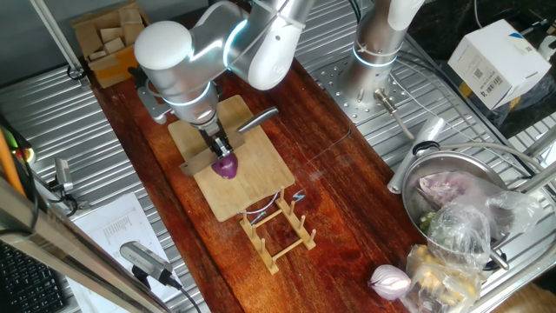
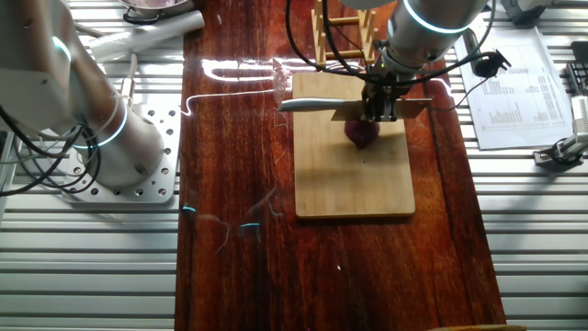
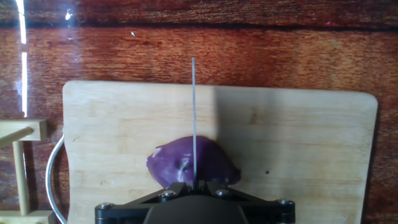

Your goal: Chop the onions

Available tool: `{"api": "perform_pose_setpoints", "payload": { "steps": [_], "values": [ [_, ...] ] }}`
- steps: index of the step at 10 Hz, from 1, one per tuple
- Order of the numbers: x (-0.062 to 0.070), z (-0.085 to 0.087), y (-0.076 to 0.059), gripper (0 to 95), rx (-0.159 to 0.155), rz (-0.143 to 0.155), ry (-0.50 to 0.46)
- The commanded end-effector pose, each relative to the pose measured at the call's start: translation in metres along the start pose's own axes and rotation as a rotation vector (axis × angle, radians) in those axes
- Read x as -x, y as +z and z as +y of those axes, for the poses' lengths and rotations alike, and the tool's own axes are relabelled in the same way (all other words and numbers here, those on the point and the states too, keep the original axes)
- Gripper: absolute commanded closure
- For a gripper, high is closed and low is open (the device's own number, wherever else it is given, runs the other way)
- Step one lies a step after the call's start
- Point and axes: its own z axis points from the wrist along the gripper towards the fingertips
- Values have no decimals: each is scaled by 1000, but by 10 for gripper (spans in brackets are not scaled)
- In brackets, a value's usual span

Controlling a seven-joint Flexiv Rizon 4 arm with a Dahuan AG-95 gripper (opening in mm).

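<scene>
Clamped on a knife [image 1: 228, 139], the gripper [image 1: 217, 143] holds the blade edge-down right over the dark purple onion [image 1: 226, 165]. In the hand view the blade [image 3: 194, 118] shows as a thin vertical line crossing the middle of the onion [image 3: 191, 165]. The onion sits on a pale wooden cutting board [image 2: 354, 170], which lies on the dark wooden tabletop [image 2: 230, 184], with a small wooden rack [image 1: 278, 228] just beside the board's end.

My arm [image 1: 217, 43] is glossy white with silver-grey rounded joints ringed by glowing cyan bands, black cables trailing near its silver base at the frame's top, and the black pincer [image 3: 194, 208] housing shows small silver screws.
</scene>
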Motion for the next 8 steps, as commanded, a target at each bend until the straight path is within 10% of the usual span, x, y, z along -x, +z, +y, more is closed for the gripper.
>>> {"api": "perform_pose_setpoints", "payload": {
  "steps": [1,8],
  "values": [
    [-2,-1,0,950,-1,-4,1],
    [-10,-4,-4,950,2,-23,10]
  ]
}}
